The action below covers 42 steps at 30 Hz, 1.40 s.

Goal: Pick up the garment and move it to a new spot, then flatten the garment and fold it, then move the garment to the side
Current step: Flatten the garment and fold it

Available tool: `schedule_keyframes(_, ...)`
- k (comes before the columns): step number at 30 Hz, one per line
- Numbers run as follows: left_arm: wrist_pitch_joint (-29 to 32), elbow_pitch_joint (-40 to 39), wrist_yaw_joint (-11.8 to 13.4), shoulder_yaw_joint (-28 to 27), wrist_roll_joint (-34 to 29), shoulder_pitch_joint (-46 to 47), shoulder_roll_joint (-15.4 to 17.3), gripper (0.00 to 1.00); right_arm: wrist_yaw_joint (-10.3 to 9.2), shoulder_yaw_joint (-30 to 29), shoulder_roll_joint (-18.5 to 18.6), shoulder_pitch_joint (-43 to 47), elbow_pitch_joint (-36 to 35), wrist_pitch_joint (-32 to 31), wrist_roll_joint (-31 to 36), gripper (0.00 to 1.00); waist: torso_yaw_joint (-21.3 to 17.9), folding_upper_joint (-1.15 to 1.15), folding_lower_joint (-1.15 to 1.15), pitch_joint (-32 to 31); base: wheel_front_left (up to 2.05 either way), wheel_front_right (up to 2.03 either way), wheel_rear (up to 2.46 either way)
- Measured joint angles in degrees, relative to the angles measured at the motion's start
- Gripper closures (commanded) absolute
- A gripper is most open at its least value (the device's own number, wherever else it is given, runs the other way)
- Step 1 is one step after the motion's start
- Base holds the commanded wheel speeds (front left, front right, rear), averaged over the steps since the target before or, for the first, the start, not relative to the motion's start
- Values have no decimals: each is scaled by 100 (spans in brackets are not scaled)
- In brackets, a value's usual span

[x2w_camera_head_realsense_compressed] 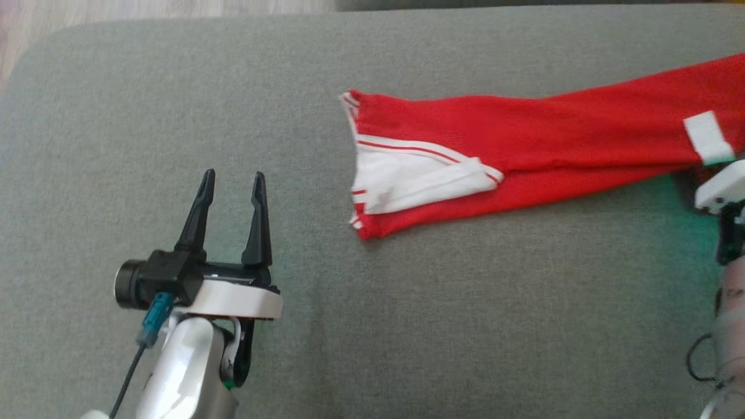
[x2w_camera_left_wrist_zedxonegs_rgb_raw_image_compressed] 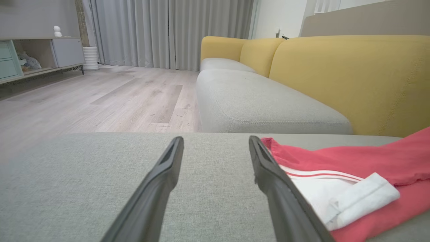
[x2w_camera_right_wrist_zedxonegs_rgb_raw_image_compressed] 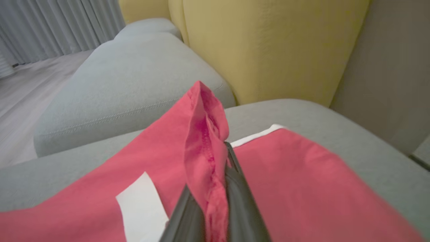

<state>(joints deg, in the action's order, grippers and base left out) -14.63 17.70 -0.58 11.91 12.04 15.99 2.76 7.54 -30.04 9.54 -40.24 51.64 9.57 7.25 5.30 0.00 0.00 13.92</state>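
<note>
Right wrist view: clamps a raised ridge of the red garment (x2w_camera_right_wrist_zedxonegs_rgb_raw_image_compressed: 302,188) between the near-closed jaws of the right gripper (x2w_camera_right_wrist_zedxonegs_rgb_raw_image_compressed: 211,168), with flat cloth spreading on the grey cushion (x2w_camera_right_wrist_zedxonegs_rgb_raw_image_compressed: 336,127) to either side of them. Head view: shows the left gripper (x2w_camera_head_realsense_compressed: 233,174) with jaws wide and empty, the garment's white-trimmed end lying beyond its right-hand jaw, clear of it.

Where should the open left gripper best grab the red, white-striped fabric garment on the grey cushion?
Probably grip the red garment at its striped hem corner, coming from the robot's left over the grey cushion: that flat free end faces the open left gripper; the right gripper pinches the other end.
</note>
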Motion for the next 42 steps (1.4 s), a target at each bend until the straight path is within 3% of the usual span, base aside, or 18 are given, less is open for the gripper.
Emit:
schedule_keyframes(6,0,37,-1,0,-1,-60,-7,0,0,312,62,160,-316,-49,-382,100,-114,0,0,-231,0,0,0)
schedule_keyframes(16,0,65,0,9,-51,-271,-10,0,-1,1434,-413,343,-1128,-415,-931,100,4,0,0,-703,0,0,0)
schedule_keyframes(23,0,70,1,16,-51,-492,-9,0,0,2164,-597,627,-1296,-654,-1277,100,230,0,-1,-930,0,0,0)
schedule_keyframes(33,0,71,0,107,-51,-488,-9,0,-1,3806,-597,572,-748,-459,-2654,100,591,0,0,-900,0,0,0)
schedule_keyframes(42,0,97,4,235,-10,-468,-9,0,-1,4731,-591,288,-22,-41,-3238,100,854,0,0,-704,0,0,0)
